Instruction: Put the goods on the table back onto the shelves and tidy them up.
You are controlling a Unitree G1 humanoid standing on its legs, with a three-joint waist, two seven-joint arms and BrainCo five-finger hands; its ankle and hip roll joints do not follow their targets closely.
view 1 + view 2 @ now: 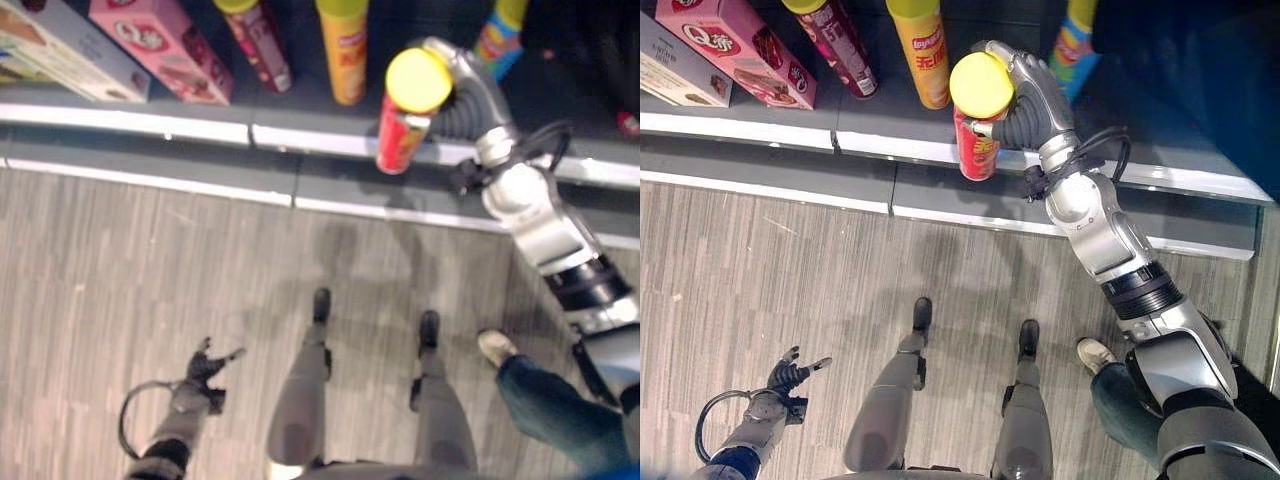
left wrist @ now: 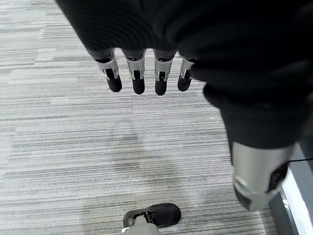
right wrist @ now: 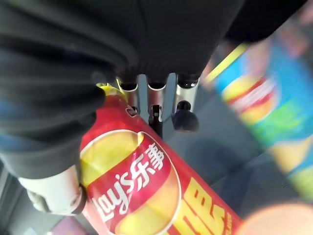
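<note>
While the left robot hand [image 1: 790, 375] hangs relaxed over the floor [image 1: 790, 270], the right robot hand [image 1: 1025, 95] grips a red can [image 1: 976, 145], yellow lid up, above the shelf [image 1: 870, 110] edge beside an orange can [image 1: 923, 55].

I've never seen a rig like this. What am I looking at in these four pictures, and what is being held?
This is a two-legged humanoid robot with silver arms and fingered hands. The two wide pictures come from cameras on its head, looking down; the other two sit on its wrists, looking along each hand.

The right hand is curled round a red chip can with a yellow lid, held at the edge of a low grey shelf. On the shelf stand a dark red can, a yellow can, a blue can and a pink box.

The left hand hangs low over the striped floor, fingers straight, holding nothing. A person's shoe and jeans show nearby.
</note>
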